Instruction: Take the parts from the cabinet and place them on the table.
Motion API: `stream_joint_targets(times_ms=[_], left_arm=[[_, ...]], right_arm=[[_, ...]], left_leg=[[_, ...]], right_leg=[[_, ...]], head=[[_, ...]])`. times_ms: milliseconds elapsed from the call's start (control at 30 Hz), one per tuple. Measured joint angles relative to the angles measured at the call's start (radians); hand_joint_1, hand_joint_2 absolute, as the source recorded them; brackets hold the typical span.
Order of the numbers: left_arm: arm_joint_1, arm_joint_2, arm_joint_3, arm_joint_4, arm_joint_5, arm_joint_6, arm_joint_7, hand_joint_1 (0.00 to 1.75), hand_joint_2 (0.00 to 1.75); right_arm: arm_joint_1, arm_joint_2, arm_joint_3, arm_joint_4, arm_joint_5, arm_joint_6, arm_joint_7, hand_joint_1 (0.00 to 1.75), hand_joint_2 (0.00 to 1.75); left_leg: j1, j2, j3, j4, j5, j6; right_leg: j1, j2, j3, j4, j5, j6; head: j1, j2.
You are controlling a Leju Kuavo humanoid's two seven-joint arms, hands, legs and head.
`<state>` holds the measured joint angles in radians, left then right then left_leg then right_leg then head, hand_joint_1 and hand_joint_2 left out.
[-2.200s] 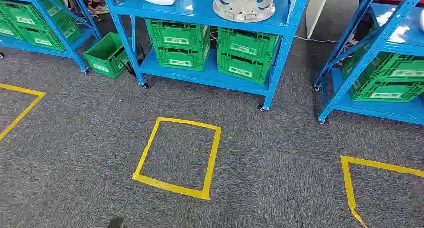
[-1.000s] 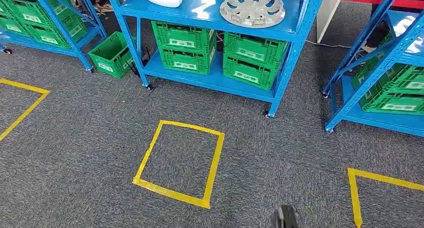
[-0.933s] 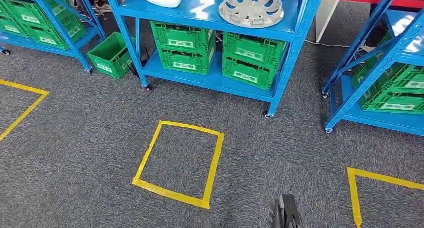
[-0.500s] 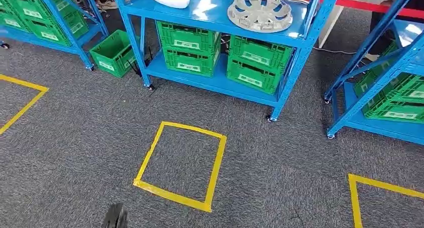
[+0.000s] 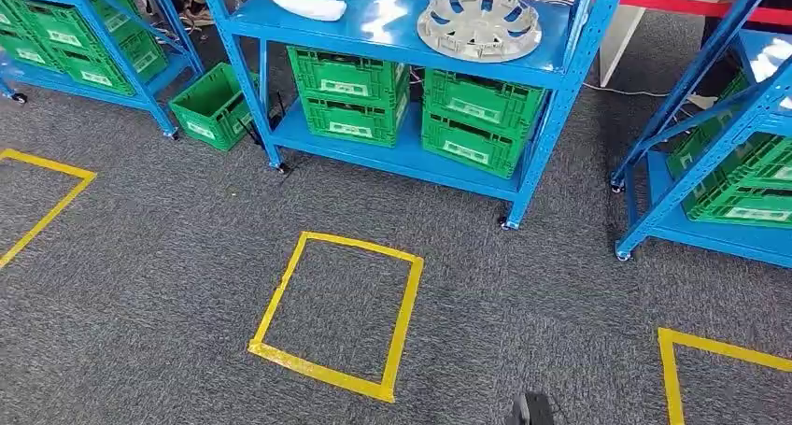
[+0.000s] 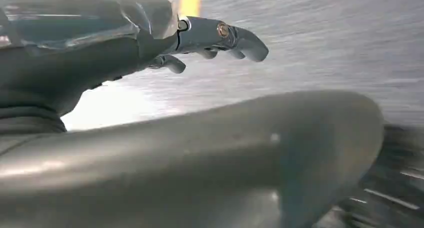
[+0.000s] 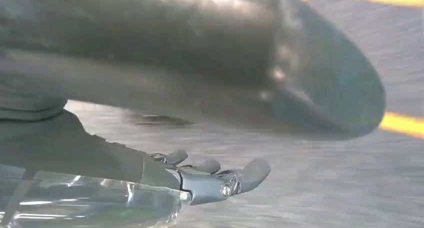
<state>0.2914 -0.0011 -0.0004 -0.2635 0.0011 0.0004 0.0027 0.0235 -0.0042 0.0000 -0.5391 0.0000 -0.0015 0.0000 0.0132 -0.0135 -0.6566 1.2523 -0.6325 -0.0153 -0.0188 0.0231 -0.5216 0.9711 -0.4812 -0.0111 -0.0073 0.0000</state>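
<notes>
— What's on the floor ahead of you?
— A yellow tape square (image 5: pixel 336 313) on grey carpet (image 5: pixel 149 257), with more tape outlines at either side.
— And beyond?
— A loose green crate (image 5: pixel 213 106) on the floor, and a red-and-white barrier (image 5: pixel 696 0).

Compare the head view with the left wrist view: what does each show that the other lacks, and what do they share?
Head view alone: the blue shelving unit with a silver wheel cover and a white part on its top shelf, green crates stacked on the lower shelf, and a full yellow tape square on the floor.

Left wrist view alone: the left hand up close, fingers apart and holding nothing.

Both: the grey carpet and yellow floor tape.
</notes>
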Motion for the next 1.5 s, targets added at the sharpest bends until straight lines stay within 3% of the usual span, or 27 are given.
stream_joint_targets(times_ms=[33, 100, 167, 200, 233, 333, 400, 433, 500, 567, 633, 700, 767, 833, 900, 967, 1033, 1067, 1100, 1133, 1200, 1233, 1267, 1367, 1400, 1433, 1500], left_arm=[[0.017, 0.002, 0.0, 0.019, 0.0, 0.0, 0.0, 0.0, 0.0], [0.026, 0.004, 0.0, 0.039, 0.0, 0.0, 0.0, 0.0, 0.0], [0.004, 0.005, 0.0, 0.03, 0.0, 0.0, -0.001, 0.0, 0.0], [-0.014, 0.005, 0.0, 0.016, 0.0, 0.0, -0.001, 0.0, 0.0], [-0.042, 0.005, 0.0, -0.006, 0.0, 0.0, -0.002, 0.0, 0.0], [-0.125, 0.002, 0.0, -0.099, -0.001, 0.0, -0.004, 0.0, 0.0], [-0.182, -0.002, 0.0, -0.168, -0.001, 0.0, -0.005, 0.0, 0.0], [-0.207, -0.001, 0.0, -0.203, -0.001, 0.0, -0.005, 0.0, 0.0], [-0.258, 0.0, 0.0, -0.268, -0.001, 0.0, -0.006, 0.0, 0.0], [-0.287, 0.001, 0.0, -0.309, -0.001, 0.0, -0.006, 0.0, 0.0], [-0.285, 0.001, 0.001, -0.317, -0.001, 0.0, -0.006, 0.0, 0.0], [-0.255, 0.0, 0.001, -0.301, -0.001, 0.0, -0.003, 0.0, 0.0], [-0.208, -0.001, 0.0, -0.254, 0.0, 0.0, -0.003, 0.0, 0.0], [-0.154, -0.003, 0.0, -0.193, -0.001, 0.0, -0.002, 0.0, 0.0], [-0.097, -0.003, 0.0, -0.131, 0.0, 0.0, -0.001, 0.0, 0.0], [-0.044, -0.004, 0.0, -0.06, 0.0, 0.0, -0.001, 0.0, 0.0], [0.001, -0.002, 0.0, -0.016, 0.0, 0.0, 0.0, 0.0, 0.0], [0.017, 0.002, 0.0, 0.021, 0.0, 0.0, 0.0, 0.0, 0.0], [0.025, 0.003, 0.0, 0.03, 0.0, 0.0, 0.0, 0.0, 0.0], [0.024, 0.005, 0.0, 0.031, 0.0, 0.0, 0.0, 0.0, 0.0], [-0.005, 0.006, 0.0, 0.02, 0.0, 0.001, -0.001, 0.0, 0.0], [-0.025, 0.006, 0.0, 0.004, -0.001, 0.001, -0.001, 0.0, 0.0], [-0.049, 0.006, 0.0, -0.018, 0.0, 0.0, -0.002, 0.0, 0.0], [-0.134, 0.002, 0.0, -0.112, -0.001, 0.0, -0.004, 0.0, 0.0], [-0.162, 0.001, 0.0, -0.148, -0.001, 0.0, -0.004, 0.0, 0.0], [-0.19, -0.002, 0.0, -0.181, -0.001, 0.0, -0.006, 0.0, 0.0], [-0.242, 0.0, 0.0, -0.25, -0.001, 0.0, -0.006, 0.0, 0.0]], right_arm=[[-0.013, 0.0, 0.0, -0.019, 0.0, 0.0, 0.0, 0.0, 0.0], [-0.022, -0.001, 0.0, -0.038, 0.0, 0.0, 0.0, 0.0, 0.0], [0.001, 0.0, 0.0, -0.033, 0.0, 0.0, 0.0, 0.0, 0.0], [0.02, 0.001, 0.0, -0.02, 0.0, 0.0, 0.0, 0.0, 0.0], [0.043, 0.002, 0.0, 0.002, 0.0, 0.0, 0.001, 0.0, 0.0], [0.124, 0.005, 0.0, 0.093, 0.0, 0.0, 0.003, 0.0, 0.0], [0.185, 0.003, 0.0, 0.155, 0.0, 0.0, 0.004, 0.0, 0.0], [0.208, 0.004, 0.0, 0.187, 0.0, 0.0, 0.004, 0.0, 0.0], [0.252, 0.003, 0.0, 0.258, 0.0, 0.0, 0.005, 0.0, 0.0], [0.288, -0.002, 0.0, 0.298, 0.0, 0.0, 0.005, 0.0, 0.0], [0.29, -0.005, 0.0, 0.306, 0.0, 0.0, 0.005, 0.0, 0.0], [0.256, -0.007, 0.0, 0.294, 0.0, 0.0, 0.004, 0.0, 0.0], [0.206, -0.006, 0.0, 0.248, 0.0, 0.0, 0.001, 0.0, 0.0], [0.152, -0.004, 0.0, 0.189, 0.0, 0.0, 0.001, 0.0, 0.0], [0.097, 0.0, 0.0, 0.124, 0.0, 0.0, 0.001, 0.0, 0.0], [0.043, 0.0, 0.0, 0.054, 0.0, 0.0, 0.0, 0.0, 0.0], [0.0, 0.0, 0.0, 0.014, 0.0, 0.0, 0.0, 0.0, 0.0], [-0.011, 0.0, 0.0, -0.02, 0.0, 0.0, 0.0, 0.0, 0.0], [-0.017, 0.0, 0.0, -0.03, 0.0, 0.0, 0.0, 0.0, 0.0], [-0.017, -0.001, 0.0, -0.031, 0.0, 0.0, 0.0, 0.0, 0.0], [0.011, 0.001, 0.0, -0.022, 0.0, 0.0, 0.001, 0.0, 0.0], [0.031, 0.001, 0.0, -0.006, 0.0, 0.0, 0.001, 0.0, 0.0], [0.053, 0.002, 0.0, 0.014, 0.0, 0.0, 0.002, 0.0, 0.0], [0.133, 0.005, 0.0, 0.106, 0.0, 0.0, 0.002, 0.0, 0.0], [0.162, 0.005, 0.0, 0.133, 0.0, 0.0, 0.003, 0.0, 0.0], [0.193, 0.003, 0.0, 0.165, 0.0, 0.0, 0.004, 0.0, 0.0], [0.24, 0.003, 0.0, 0.238, 0.0, 0.0, 0.004, 0.0, 0.0]], left_leg=[[0.001, 0.0, -0.037, 0.057, -0.009, -0.003], [0.001, 0.001, -0.038, 0.023, 0.042, -0.002], [0.001, 0.003, 0.046, -0.165, 0.149, 0.006], [0.001, 0.008, 0.085, -0.245, 0.179, 0.014], [-0.006, 0.012, 0.101, -0.255, 0.173, 0.02], [-0.013, 0.008, 0.097, -0.256, 0.167, 0.037], [-0.005, -0.001, 0.113, -0.28, 0.179, 0.05], [-0.003, -0.003, 0.114, -0.282, 0.178, 0.057], [-0.004, -0.015, 0.114, -0.281, 0.177, 0.061], [-0.005, -0.027, 0.115, -0.281, 0.175, 0.061], [-0.005, -0.031, 0.123, -0.281, 0.169, 0.058], [-0.005, -0.028, 0.134, -0.28, 0.161, 0.05], [-0.012, -0.022, 0.129, -0.278, 0.147, 0.038], [-0.008, -0.018, 0.133, -0.28, 0.145, 0.032], [-0.003, -0.011, 0.133, -0.262, 0.132, 0.021], [-0.001, -0.003, 0.075, -0.143, 0.067, 0.009], [0.001, -0.002, -0.022, 0.034, -0.005, 0.001], [0.001, -0.001, -0.051, 0.073, -0.005, 0.0], [0.002, 0.0, -0.055, 0.061, 0.019, 0.0], [0.003, 0.001, -0.033, -0.003, 0.07, 0.0], [0.005, 0.007, 0.055, -0.198, 0.175, 0.005], [0.005, 0.015, 0.081, -0.254, 0.184, 0.009], [0.001, 0.013, 0.092, -0.252, 0.18, 0.014], [-0.009, 0.008, 0.087, -0.254, 0.175, 0.033], [0.001, 0.003, 0.096, -0.265, 0.181, 0.043], [0.0, -0.002, 0.1, -0.269, 0.18, 0.046], [-0.002, -0.011, 0.101, -0.268, 0.175, 0.054]], right_leg=[[0.001, 0.003, 0.001, 0.0, -0.001, -0.001], [0.001, 0.008, 0.007, 0.0, -0.006, -0.002], [0.001, 0.01, 0.02, 0.0, -0.014, 0.003], [0.002, 0.009, 0.022, -0.001, -0.017, 0.006], [0.014, 0.006, 0.016, 0.0, -0.024, 0.014], [0.009, 0.001, 0.021, -0.004, -0.028, 0.025], [0.011, -0.008, 0.021, 0.017, -0.042, 0.032], [0.011, -0.009, -0.004, 0.064, -0.066, 0.027], [0.009, -0.01, -0.099, 0.236, -0.135, 0.018], [0.008, -0.01, -0.167, 0.34, -0.154, 0.028], [0.004, -0.011, -0.129, 0.23, -0.09, 0.054], [0.001, -0.018, -0.032, 0.027, -0.012, 0.067], [0.006, -0.022, -0.014, 0.005, 0.007, 0.038], [0.013, -0.02, -0.014, 0.005, 0.005, 0.024], [-0.005, -0.011, -0.008, -0.003, 0.01, 0.015], [-0.004, -0.005, -0.002, -0.003, 0.004, 0.005], [-0.003, 0.005, 0.002, -0.002, -0.001, 0.0], [-0.003, 0.01, 0.005, -0.002, -0.003, -0.002], [-0.003, 0.013, 0.011, -0.002, -0.007, 0.0], [-0.004, 0.015, 0.019, -0.002, -0.013, 0.003], [-0.005, 0.013, 0.038, -0.003, -0.025, 0.01], [0.001, 0.009, 0.034, -0.003, -0.032, 0.015], [0.008, 0.007, 0.035, -0.004, -0.04, 0.02], [0.004, 0.002, 0.04, -0.009, -0.045, 0.034], [0.002, -0.001, 0.042, -0.004, -0.051, 0.04], [0.003, -0.006, 0.028, 0.032, -0.064, 0.038], [0.003, -0.007, -0.069, 0.199, -0.131, 0.025]], head=[[0.0, 0.0], [0.0, 0.0], [0.0, 0.0], [0.0, 0.0], [0.0, 0.0], [0.001, 0.0], [0.002, 0.0], [0.005, 0.0], [0.004, 0.0], [0.005, 0.0], [0.005, 0.0], [0.005, 0.0], [0.002, 0.0], [0.002, 0.0], [0.002, 0.0], [0.0, 0.0], [0.0, 0.0], [-0.001, 0.0], [-0.001, 0.0], [-0.001, 0.0], [-0.001, 0.0], [-0.001, 0.0], [0.001, 0.0], [0.002, 0.0], [0.002, 0.0], [0.004, 0.0], [0.003, 0.0]])
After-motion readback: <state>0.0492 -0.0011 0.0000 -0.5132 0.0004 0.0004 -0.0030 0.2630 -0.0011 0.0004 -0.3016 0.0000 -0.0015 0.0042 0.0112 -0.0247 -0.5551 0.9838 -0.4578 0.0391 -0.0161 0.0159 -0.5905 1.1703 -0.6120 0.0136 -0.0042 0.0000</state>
